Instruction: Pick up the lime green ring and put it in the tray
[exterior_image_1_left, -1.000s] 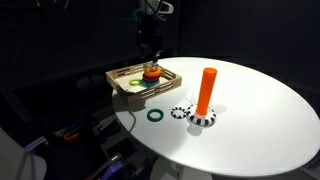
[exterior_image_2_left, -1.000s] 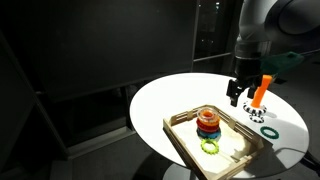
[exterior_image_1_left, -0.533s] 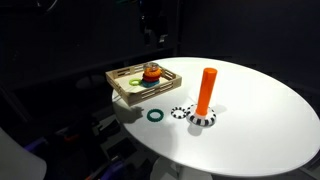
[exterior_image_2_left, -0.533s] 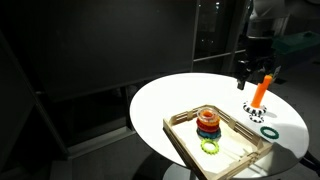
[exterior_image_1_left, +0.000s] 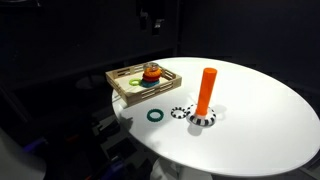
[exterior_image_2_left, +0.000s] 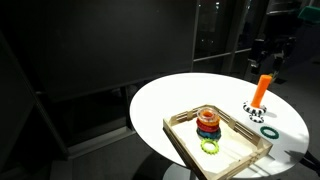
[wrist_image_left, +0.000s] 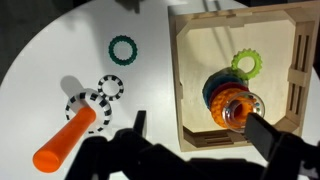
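Note:
The lime green ring (wrist_image_left: 246, 63) lies flat inside the light-wood tray (wrist_image_left: 175, 70), beside a stack of coloured rings (wrist_image_left: 232, 97). It also shows in both exterior views (exterior_image_1_left: 133, 82) (exterior_image_2_left: 210, 147), inside the tray (exterior_image_1_left: 120, 90) (exterior_image_2_left: 180, 143). My gripper (wrist_image_left: 205, 135) is open and empty. It hangs high above the tray, well clear of it, and shows in both exterior views (exterior_image_1_left: 153, 20) (exterior_image_2_left: 272, 58).
A dark teal ring (wrist_image_left: 122, 48) (exterior_image_1_left: 155, 115) and a checkered ring (wrist_image_left: 110, 87) (exterior_image_1_left: 180, 112) lie on the white round table (exterior_image_1_left: 250, 110). An orange peg (wrist_image_left: 65, 142) (exterior_image_1_left: 207, 90) (exterior_image_2_left: 262, 90) stands on a checkered base (exterior_image_1_left: 203, 120).
My gripper has risen from just above the ring stack to high above the tray. The lime green ring stays in the tray.

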